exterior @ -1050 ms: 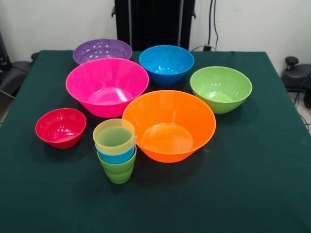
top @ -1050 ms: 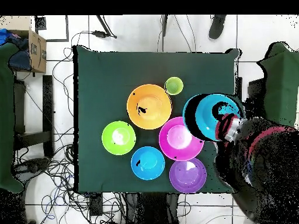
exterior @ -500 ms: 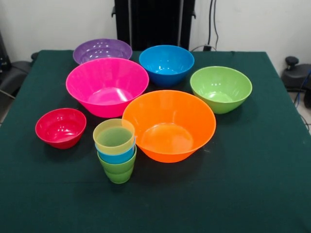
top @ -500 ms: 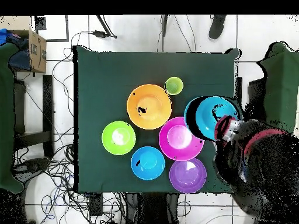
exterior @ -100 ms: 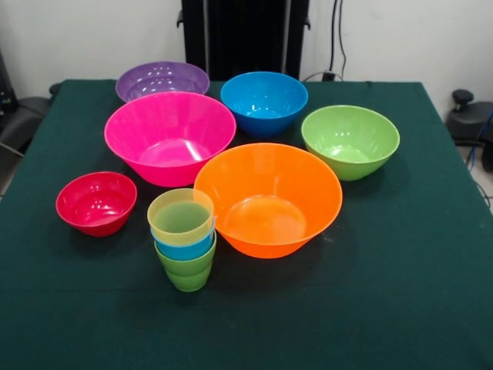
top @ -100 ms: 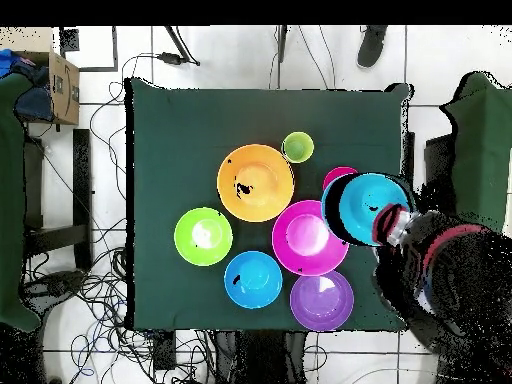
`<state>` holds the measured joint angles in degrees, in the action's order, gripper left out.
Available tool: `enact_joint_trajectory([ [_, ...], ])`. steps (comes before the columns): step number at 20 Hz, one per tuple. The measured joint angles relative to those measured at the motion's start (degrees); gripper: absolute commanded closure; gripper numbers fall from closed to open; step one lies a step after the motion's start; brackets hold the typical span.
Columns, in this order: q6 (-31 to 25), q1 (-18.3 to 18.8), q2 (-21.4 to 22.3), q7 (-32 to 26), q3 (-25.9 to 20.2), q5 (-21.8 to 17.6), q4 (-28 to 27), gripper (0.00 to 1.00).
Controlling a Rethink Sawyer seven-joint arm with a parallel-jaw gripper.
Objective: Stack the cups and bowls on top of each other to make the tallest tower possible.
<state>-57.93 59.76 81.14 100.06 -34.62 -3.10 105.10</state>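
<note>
I see the tower (exterior @ -100 ms: 183, 237) of nested cups standing on the green table (exterior @ -100 ms: 400, 293) just in front of the orange bowl (exterior @ -100 ms: 268, 199), between it and the red bowl (exterior @ -100 ms: 96, 202), with the pink bowl (exterior @ -100 ms: 169, 136) behind. In the overhead view the arm (top @ -100 ms: 440, 270) reaches in over the table's edge with a teal bowl (top @ -100 ms: 372, 206) raised at its end above the red bowl. The jaws grip it.

Front view: raised oblique camera looking down across the table (exterior @ -100 ms: 431, 308) — cloth fills most of the frame, wall behind; overhead view: high, straight down, showing table (top @ -100 ms: 180, 130) and surrounding floor (top @ -100 ms: 450, 60); both share the tabletop, turned half round.
</note>
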Motion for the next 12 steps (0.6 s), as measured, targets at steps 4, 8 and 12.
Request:
enact_joint_trajectory([
  [4, 2.71, 1.42, -1.28, 0.0, -0.56, -0.71, 1.11, 1.0],
  [8, 5.54, 2.39, -2.38, 0.0, -1.23, -1.36, 2.02, 1.0],
  [12, 9.47, 4.05, -3.75, 0.0, -2.39, -1.67, 3.6, 1.0],
])
